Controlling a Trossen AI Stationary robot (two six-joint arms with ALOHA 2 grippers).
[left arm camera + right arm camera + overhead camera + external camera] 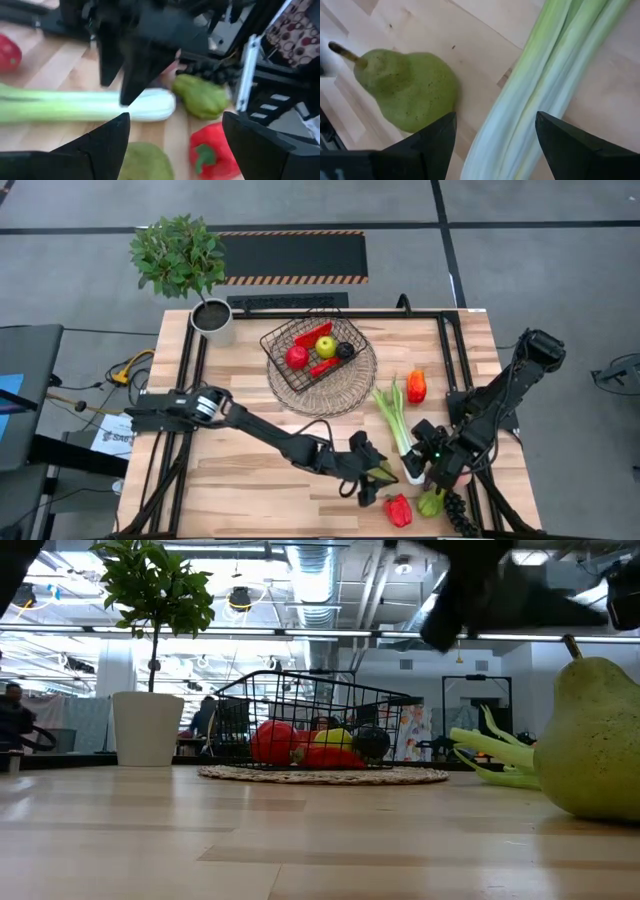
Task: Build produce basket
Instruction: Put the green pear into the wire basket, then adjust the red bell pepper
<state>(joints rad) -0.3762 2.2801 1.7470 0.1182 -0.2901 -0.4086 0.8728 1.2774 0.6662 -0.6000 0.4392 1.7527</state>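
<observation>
The dark wire basket (pixel 310 352) stands on a round wicker tray (pixel 352 392) and holds a red apple (pixel 297 357), a green apple (pixel 326 346), a red chilli and a dark fruit. A leek (pixel 393 415) lies flat on the table, its white end toward the near edge. A green pear (pixel 145 162) stands upright beside that end. My left gripper (pixel 175 120) is open, its fingers above the pear. My right gripper (pixel 496 117) is open over the leek's white end (pixel 545 75), pointing down. The pear also shows in the right wrist view (pixel 410 92).
A red pepper (pixel 398 509), a green vegetable (pixel 432 502) and dark grapes (pixel 458 512) lie at the near right edge. Another red pepper (pixel 416 386) lies right of the tray. A potted plant (pixel 210 315) stands at the far left. Bare tabletop lies at the near left.
</observation>
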